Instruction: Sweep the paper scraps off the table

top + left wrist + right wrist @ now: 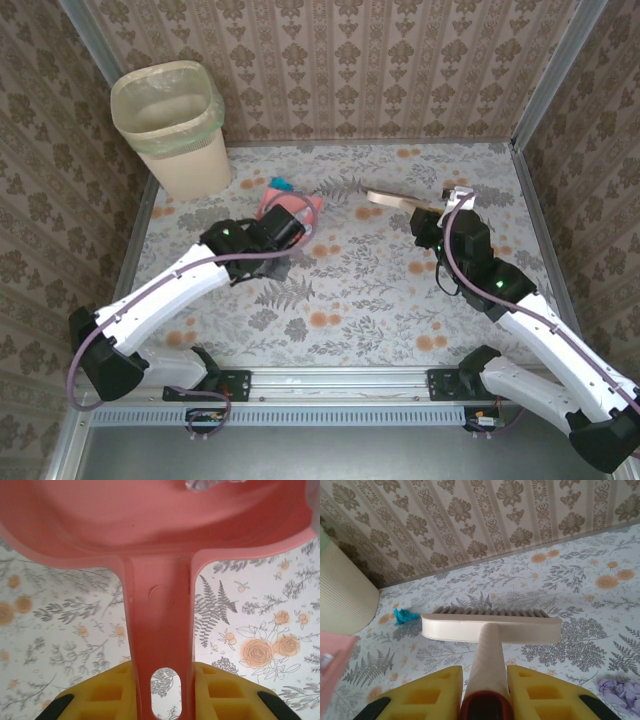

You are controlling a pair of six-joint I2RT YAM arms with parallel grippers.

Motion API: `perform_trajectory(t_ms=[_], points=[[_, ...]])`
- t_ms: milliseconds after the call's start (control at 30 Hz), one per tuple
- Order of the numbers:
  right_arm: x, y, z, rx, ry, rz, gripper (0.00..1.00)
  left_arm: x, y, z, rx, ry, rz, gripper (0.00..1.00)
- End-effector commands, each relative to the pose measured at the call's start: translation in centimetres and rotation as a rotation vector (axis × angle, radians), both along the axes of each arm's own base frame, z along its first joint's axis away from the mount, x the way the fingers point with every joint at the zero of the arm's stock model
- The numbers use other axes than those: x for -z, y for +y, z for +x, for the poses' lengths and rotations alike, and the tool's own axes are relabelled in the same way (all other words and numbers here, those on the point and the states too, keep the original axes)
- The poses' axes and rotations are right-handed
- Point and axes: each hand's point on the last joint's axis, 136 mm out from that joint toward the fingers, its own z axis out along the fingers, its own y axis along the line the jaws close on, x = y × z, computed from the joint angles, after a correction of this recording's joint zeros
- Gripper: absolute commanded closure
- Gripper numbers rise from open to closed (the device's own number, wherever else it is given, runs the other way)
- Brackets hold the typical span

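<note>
1. Yellow fingers (110, 695) of your left gripper (162, 690) clamp the flat handle of the smooth pink plastic dustpan (150, 520) above the floral-cloth table (260, 605).
2. Your right gripper (485, 690) clamps the cream bristle brush (492, 627) by its round handle.
3. Crumpled paper scraps (406, 615): teal at the brush head's 9 o'clock, lilac (620, 690) at 4; open cloth between.

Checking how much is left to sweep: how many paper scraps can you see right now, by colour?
Teal paper scraps: 1
Lilac paper scraps: 1
Whitish paper scraps, lying in the pink dustpan: 1
Total: 3
</note>
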Motion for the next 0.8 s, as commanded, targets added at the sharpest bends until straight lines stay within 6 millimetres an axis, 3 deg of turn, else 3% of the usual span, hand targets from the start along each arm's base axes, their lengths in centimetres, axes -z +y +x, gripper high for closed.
perform_trajectory(t_ms=[0,467,767], points=[[-0.6,-0.2,0.6,0.026,-0.028,0.032,1.0,-2.1,2.4,0.8,-0.025,0.004,0.074,1.0],[0.7,0.2,1.6,0.015,0.007,0.015,1.0,-10.4,5.6,9.7,-0.177,-0.038,-0.054,1.0],[1.2,0.4,2.0,0.012,0.019,0.012,1.0,-13.5,6.5,16.8,-0.268,-0.11,-0.126,1.0]])
